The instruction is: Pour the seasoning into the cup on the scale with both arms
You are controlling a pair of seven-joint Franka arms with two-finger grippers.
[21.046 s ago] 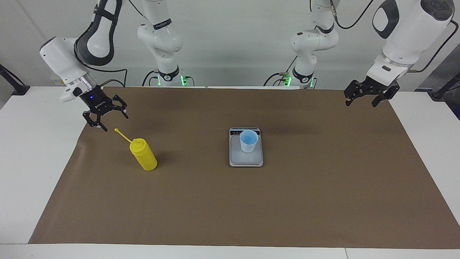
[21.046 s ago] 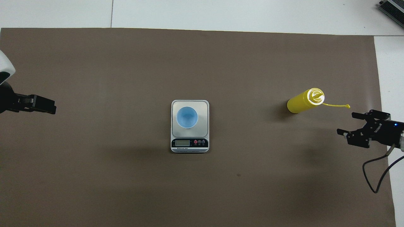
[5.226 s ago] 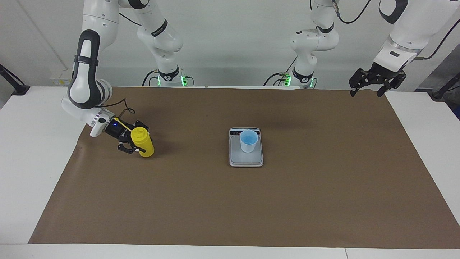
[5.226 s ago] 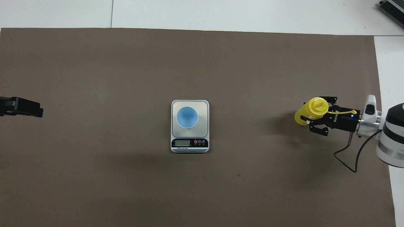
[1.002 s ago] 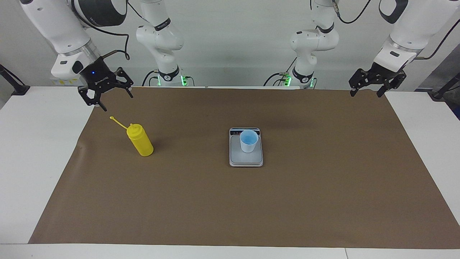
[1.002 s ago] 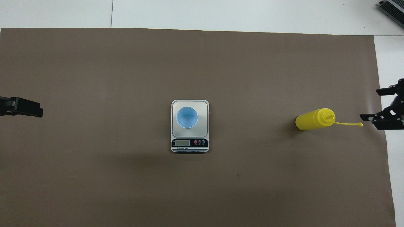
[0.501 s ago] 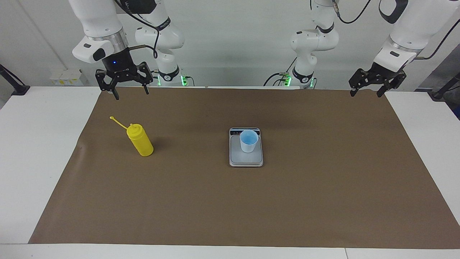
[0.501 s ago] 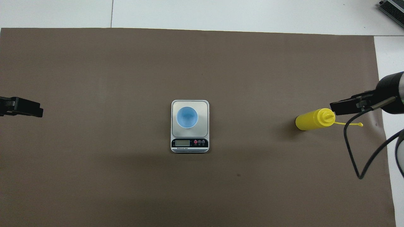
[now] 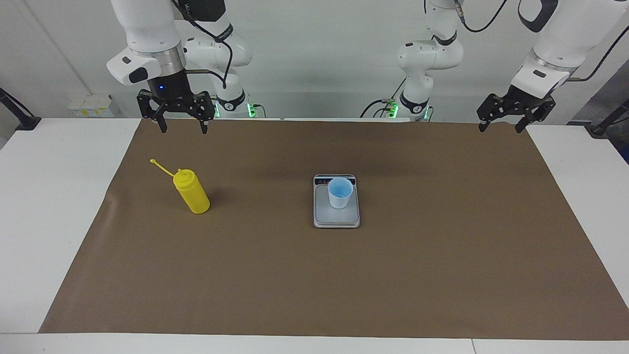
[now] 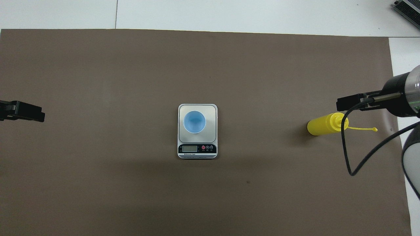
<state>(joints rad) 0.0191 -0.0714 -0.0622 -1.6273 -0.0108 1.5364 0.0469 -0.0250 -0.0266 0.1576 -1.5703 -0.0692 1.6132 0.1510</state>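
The yellow squeeze bottle [image 9: 192, 195] stands upright on the brown mat toward the right arm's end, its cap off and hanging on its strap [image 9: 161, 167]; it also shows in the overhead view [image 10: 323, 124]. The pale blue cup [image 9: 340, 192] stands on the silver scale [image 9: 336, 218] at mid-mat; the overhead view shows the cup [image 10: 194, 122] and the scale [image 10: 197, 149] too. My right gripper [image 9: 182, 129] is open, points down and hangs empty in the air over the mat's edge by the bottle. My left gripper [image 9: 502, 129] is open and waits over the mat's side edge.
The brown mat [image 9: 314, 275] covers most of the white table [image 9: 49, 206]. The right arm's black cable [image 10: 347, 157] loops over the mat beside the bottle. The scale's display strip faces the robots.
The right gripper has risen and turned to point straight down. The bottle and left arm have shifted a little; the cup and scale have not moved.
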